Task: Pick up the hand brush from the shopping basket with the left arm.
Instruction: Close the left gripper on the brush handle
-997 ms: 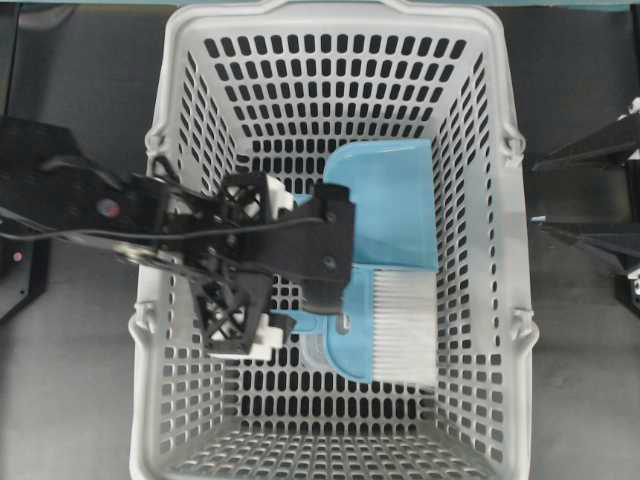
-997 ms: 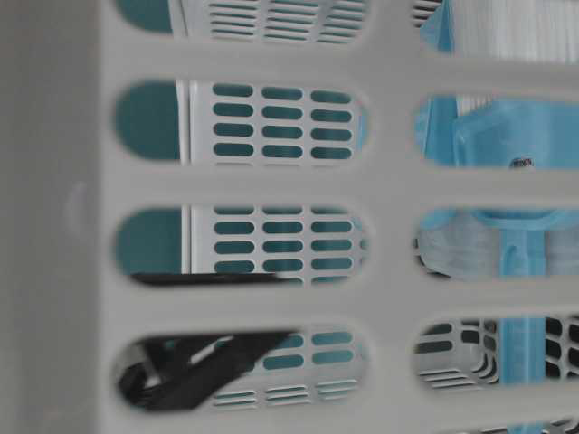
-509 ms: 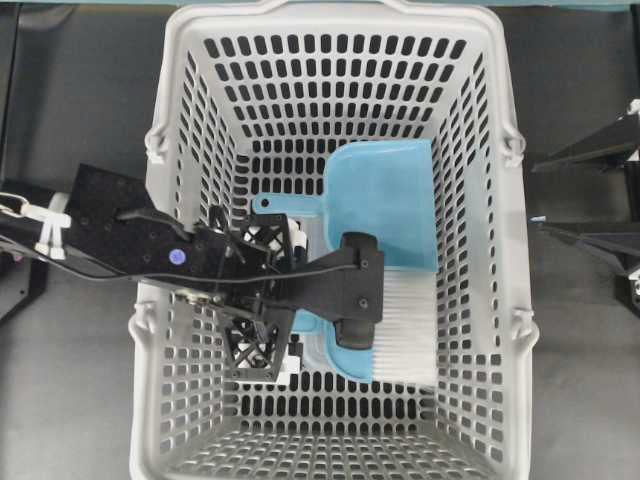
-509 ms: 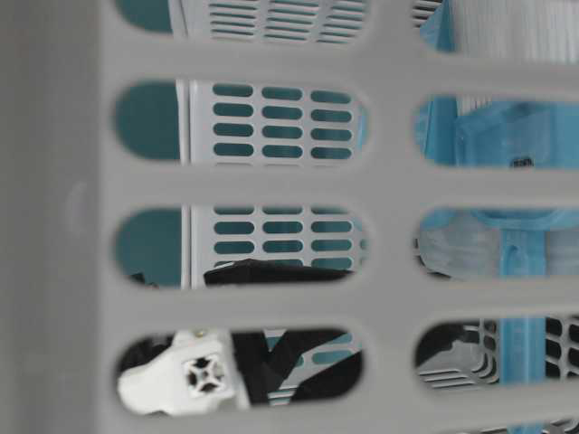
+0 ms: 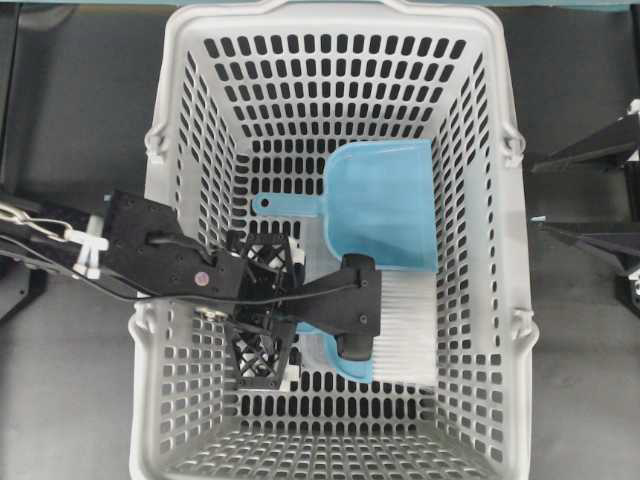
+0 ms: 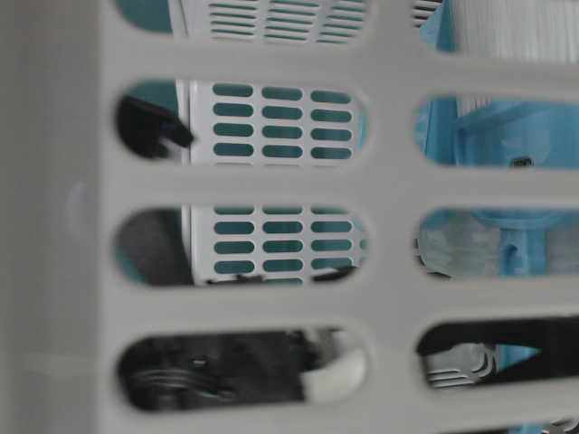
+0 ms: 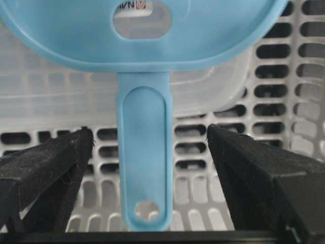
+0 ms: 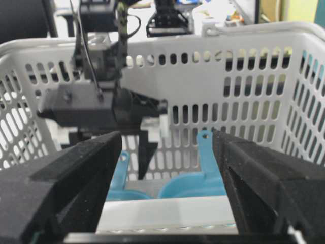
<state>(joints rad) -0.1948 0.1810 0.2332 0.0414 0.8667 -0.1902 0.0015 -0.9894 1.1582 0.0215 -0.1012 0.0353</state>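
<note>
since half a second ago your left pincer [image 5: 268, 312] has slid deeper into the shopping basket [image 5: 190, 110], and a second ago it sat higher and further toward the basket's left wall. its jaws stand wide apart, gripping nothing. in the left wrist view the hand brush [image 7: 144, 152] lies on the slotted floor with its thin handle running down the middle of the gap, clear of both fingers [image 7: 45, 168]; the round hole at the handle tip shows near the bottom edge. overhead, the wrist body covers much of the brush [image 5: 395, 330]; the white bristles show to its right. dustpan [image 5: 385, 205] lies just beyond the bristles, scoop toward the right wall. your right pincer [image 8: 167, 203] sits outside the basket, jaws spread, empty.
</note>
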